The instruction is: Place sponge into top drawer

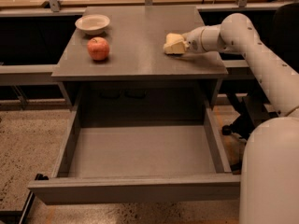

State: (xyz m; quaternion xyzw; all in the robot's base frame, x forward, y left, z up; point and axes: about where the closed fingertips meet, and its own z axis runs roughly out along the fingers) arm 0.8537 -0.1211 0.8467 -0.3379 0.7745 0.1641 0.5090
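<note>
- The sponge [169, 43] sits on the grey tabletop [140, 36] in the upper right of the frame, near the right edge and well behind the front lip
- The gripper [180, 45] is right at the sponge, reaching in from the right on the white arm [261, 64]; its pale yellow parts blend with the sponge, so I cannot tell whether it is closed on the sponge or merely against it
- The sponge looks light, soft and squashy, so it should give under a squeeze and not slip; a hold across its middle, on the two flat sides, seems safest, as a pinch at a corner would likely just fold it
- It is not fragile, so a short drop should do it no harm
- The top drawer [135, 190] is pulled fully out in the lower half of the frame, its floor bare
- An apple [98, 48] and a shallow white bowl [92, 23] stand at the upper left of the tabletop, well apart from the sponge and off the likely path
- What the carry must clear, I judge, is the tabletop's front edge, and then the drawer's right wall
</note>
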